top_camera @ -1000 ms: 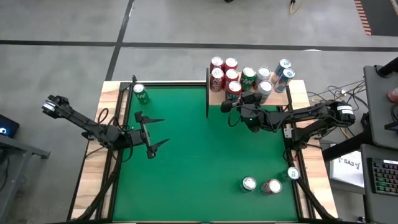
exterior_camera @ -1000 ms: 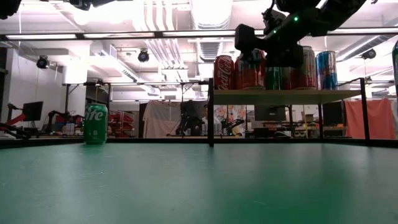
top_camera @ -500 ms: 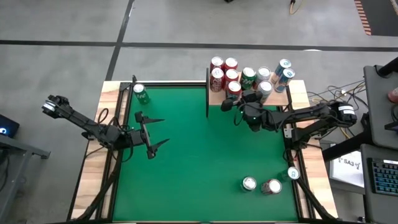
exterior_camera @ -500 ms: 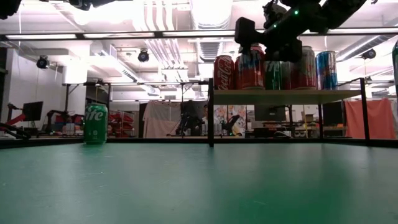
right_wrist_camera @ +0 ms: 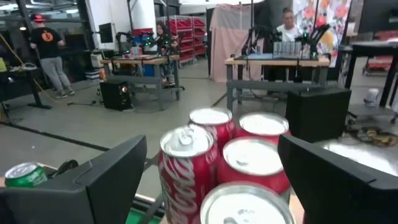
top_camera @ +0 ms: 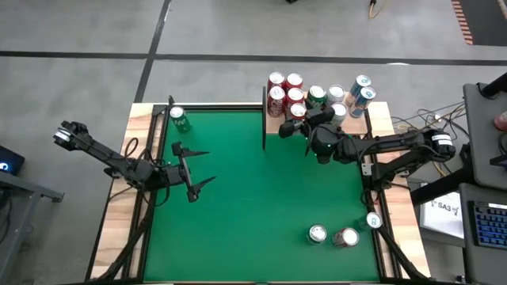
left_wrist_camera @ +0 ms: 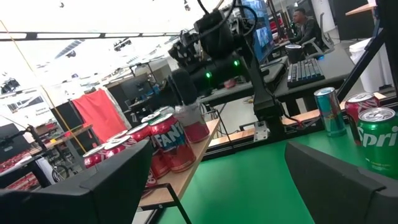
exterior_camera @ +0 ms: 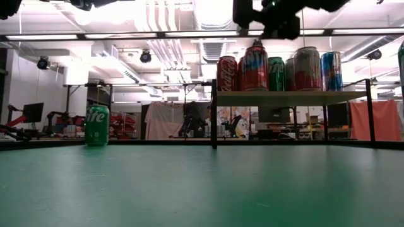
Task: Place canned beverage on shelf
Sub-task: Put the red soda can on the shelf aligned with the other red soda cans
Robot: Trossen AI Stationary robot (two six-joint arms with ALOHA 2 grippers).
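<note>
The shelf [exterior_camera: 290, 98], a light-wood board on black posts, stands at the table's far right and carries several upright cans [top_camera: 295, 96]. The nearest one is a red and blue can [exterior_camera: 255, 66], standing on its base at the board's near left; it also shows in the left wrist view [left_wrist_camera: 169, 140]. My right gripper [top_camera: 306, 124] hovers open above these cans, touching none; its fingers spread wide over the can tops in the right wrist view [right_wrist_camera: 214, 140]. My left gripper [top_camera: 210, 167] waits open and empty over the table's left half.
A green Sprite can [top_camera: 179, 119] stands at the table's far left corner. Three more cans [top_camera: 317, 233] [top_camera: 345, 237] [top_camera: 374, 221] are at the near right corner. Green felt [top_camera: 253, 198] lies between the arms. People and workbenches show in the room beyond.
My right gripper has gone up from around the red and blue can, and a little toward the far edge. It now hangs clear above the can tops. The can stays upright on the shelf.
</note>
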